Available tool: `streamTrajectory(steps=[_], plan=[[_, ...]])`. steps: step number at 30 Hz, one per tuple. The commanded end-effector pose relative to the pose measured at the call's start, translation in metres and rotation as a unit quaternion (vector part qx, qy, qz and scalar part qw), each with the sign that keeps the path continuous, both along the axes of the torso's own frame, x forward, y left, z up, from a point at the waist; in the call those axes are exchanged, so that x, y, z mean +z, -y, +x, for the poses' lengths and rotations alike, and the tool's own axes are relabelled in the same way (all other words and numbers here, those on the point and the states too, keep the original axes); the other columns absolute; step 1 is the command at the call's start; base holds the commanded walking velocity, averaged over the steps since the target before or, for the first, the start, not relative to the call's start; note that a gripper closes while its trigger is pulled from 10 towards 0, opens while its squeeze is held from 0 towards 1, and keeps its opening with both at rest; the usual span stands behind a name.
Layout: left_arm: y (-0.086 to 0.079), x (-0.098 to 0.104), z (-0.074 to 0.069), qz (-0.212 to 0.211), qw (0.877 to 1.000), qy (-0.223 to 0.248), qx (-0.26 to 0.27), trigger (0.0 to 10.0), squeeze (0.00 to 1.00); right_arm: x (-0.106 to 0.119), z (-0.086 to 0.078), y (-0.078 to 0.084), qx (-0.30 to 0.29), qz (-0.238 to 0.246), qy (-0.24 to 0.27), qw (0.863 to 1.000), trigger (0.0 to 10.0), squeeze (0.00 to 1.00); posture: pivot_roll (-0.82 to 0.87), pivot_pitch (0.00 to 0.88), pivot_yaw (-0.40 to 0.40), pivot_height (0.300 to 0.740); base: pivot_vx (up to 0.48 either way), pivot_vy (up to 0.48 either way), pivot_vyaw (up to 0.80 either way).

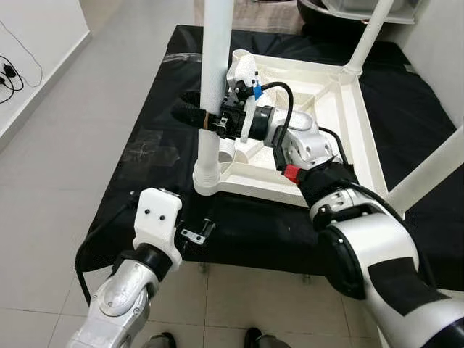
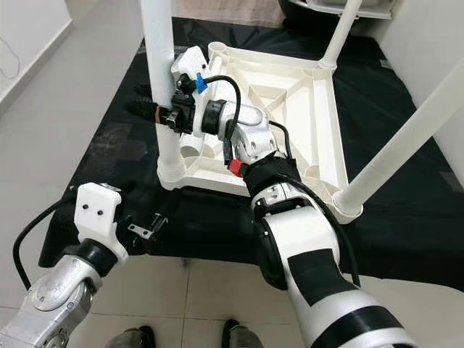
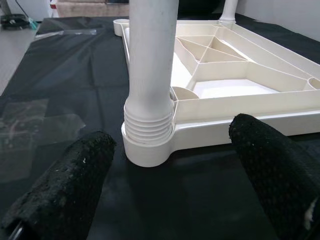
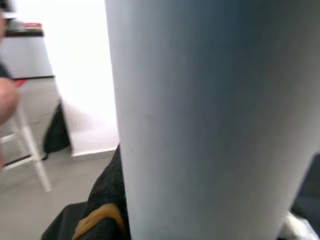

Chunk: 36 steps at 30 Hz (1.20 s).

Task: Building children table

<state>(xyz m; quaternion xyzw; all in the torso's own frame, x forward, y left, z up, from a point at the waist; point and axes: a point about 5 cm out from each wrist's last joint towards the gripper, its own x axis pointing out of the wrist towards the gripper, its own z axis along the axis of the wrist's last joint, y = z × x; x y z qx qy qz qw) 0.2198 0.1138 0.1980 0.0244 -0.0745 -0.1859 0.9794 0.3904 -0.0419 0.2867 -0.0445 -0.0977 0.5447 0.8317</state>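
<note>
Black-covered platform (image 1: 145, 145) bearing the upturned white tabletop (image 1: 348, 130), right gripper (image 1: 199, 116) clamping the upright near-corner leg (image 1: 215, 72) from its right, long axis vertical in its threaded socket (image 3: 147, 142), left gripper (image 3: 170, 165) waiting lower, fingers apart, facing that socket.

The head views are evenly and brightly lit, and they are sharp, with only soft shadows under the white table frame (image 1: 341, 138) on the black cloth (image 1: 145, 152). Some pale glare is seen on the floor tiles (image 1: 109, 80). In the left wrist view the near black fingers (image 3: 75, 185) are slightly out of focus. In the right wrist view the table leg (image 4: 210, 120) is blurred, and the background wall (image 4: 75, 75) is overexposed.
</note>
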Motion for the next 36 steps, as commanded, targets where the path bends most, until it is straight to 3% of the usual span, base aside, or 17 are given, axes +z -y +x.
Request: streamTrajectory(steps=[1, 12, 14, 15, 17, 18, 21, 24, 26, 27, 28, 29, 30, 32, 33, 36], plan=[[0.000, -0.002, 0.000, 0.004, 1.000, -0.002, -0.004, 10.0, 0.00, -0.047, 0.006, 0.006, -0.079, -0.026, -0.091, 0.992, 10.0, 0.00, 0.11, 0.264, -0.082, 0.740, 0.000, 0.000, 0.00], [-0.001, -0.002, 0.002, 0.006, 1.000, 0.000, -0.005, 10.0, 0.00, -0.048, 0.018, 0.007, -0.245, 0.014, -0.118, 0.962, 10.0, 0.00, 0.12, 0.246, -0.084, 0.740, 0.000, 0.000, 0.00], [-0.001, -0.002, 0.002, 0.007, 1.000, 0.002, -0.005, 10.0, 0.00, -0.049, 0.021, 0.012, -0.307, 0.034, -0.126, 0.943, 10.0, 0.00, 0.12, 0.243, -0.084, 0.740, 0.000, 0.000, 0.00], [-0.001, -0.002, 0.002, 0.007, 1.000, 0.002, -0.005, 10.0, 0.00, -0.049, 0.021, 0.012, -0.307, 0.034, -0.126, 0.943, 10.0, 0.00, 0.12, 0.243, -0.084, 0.740, 0.000, 0.000, 0.00], [-0.002, -0.002, 0.003, 0.008, 1.000, 0.003, -0.004, 10.0, 0.00, -0.050, 0.023, 0.016, -0.354, 0.043, -0.126, 0.926, 10.0, 0.00, 0.12, 0.242, -0.084, 0.740, 0.000, 0.000, 0.00], [-0.002, -0.002, 0.003, 0.008, 1.000, 0.003, -0.004, 10.0, 0.00, -0.050, 0.023, 0.016, -0.354, 0.043, -0.126, 0.926, 10.0, 0.00, 0.12, 0.242, -0.084, 0.740, 0.000, 0.000, 0.00], [-0.002, -0.002, 0.003, 0.009, 1.000, 0.004, -0.005, 10.0, 0.00, -0.051, 0.023, 0.016, -0.404, 0.057, -0.121, 0.905, 10.0, 0.00, 0.12, 0.241, -0.083, 0.740, 0.000, 0.000, 0.00], [-0.002, -0.002, 0.003, 0.010, 1.000, 0.005, -0.005, 10.0, 0.00, -0.051, 0.023, 0.017, -0.425, 0.058, -0.119, 0.895, 10.0, 0.00, 0.11, 0.239, -0.085, 0.740, 0.000, 0.000, 0.00], [-0.002, -0.002, 0.003, 0.010, 1.000, 0.005, -0.005, 10.0, 0.00, -0.050, 0.024, 0.018, -0.463, 0.063, -0.120, 0.876, 10.0, 0.00, 0.12, 0.240, -0.085, 0.740, 0.000, 0.000, 0.00], [-0.002, -0.002, 0.003, 0.010, 1.000, 0.005, -0.005, 10.0, 0.00, -0.050, 0.024, 0.018, -0.463, 0.063, -0.120, 0.876, 10.0, 0.00, 0.12, 0.240, -0.085, 0.740, 0.000, 0.000, 0.00], [-0.002, -0.002, 0.004, 0.011, 1.000, 0.006, -0.005, 10.0, 0.00, -0.049, 0.025, 0.019, -0.480, 0.063, -0.118, 0.867, 10.0, 0.00, 0.12, 0.240, -0.085, 0.740, 0.000, 0.000, 0.00], [-0.003, -0.002, 0.004, 0.012, 1.000, 0.006, -0.006, 10.0, 0.00, -0.047, 0.025, 0.020, -0.517, 0.063, -0.117, 0.846, 10.0, 0.00, 0.12, 0.243, -0.084, 0.740, 0.000, 0.000, 0.00], [-0.003, -0.002, 0.004, 0.012, 1.000, 0.006, -0.006, 10.0, 0.00, -0.047, 0.025, 0.020, -0.517, 0.063, -0.117, 0.846, 10.0, 0.00, 0.12, 0.243, -0.084, 0.740, 0.000, 0.000, 0.00], [-0.003, -0.002, 0.004, 0.012, 1.000, 0.007, -0.006, 10.0, 0.00, -0.046, 0.025, 0.022, -0.559, 0.059, -0.118, 0.819, 10.0, 0.00, 0.12, 0.245, -0.083, 0.740, 0.000, 0.000, 0.00], [-0.003, -0.002, 0.004, 0.012, 1.000, 0.007, -0.006, 10.0, 0.00, -0.046, 0.025, 0.022, -0.559, 0.059, -0.118, 0.819, 10.0, 0.00, 0.12, 0.245, -0.083, 0.740, 0.000, 0.000, 0.00], [-0.003, -0.001, 0.005, 0.013, 1.000, 0.008, -0.006, 10.0, 0.00, -0.045, 0.024, 0.030, -0.637, 0.050, -0.106, 0.762, 10.0, 0.00, 0.12, 0.245, -0.083, 0.740, 0.000, 0.000, 0.00]])
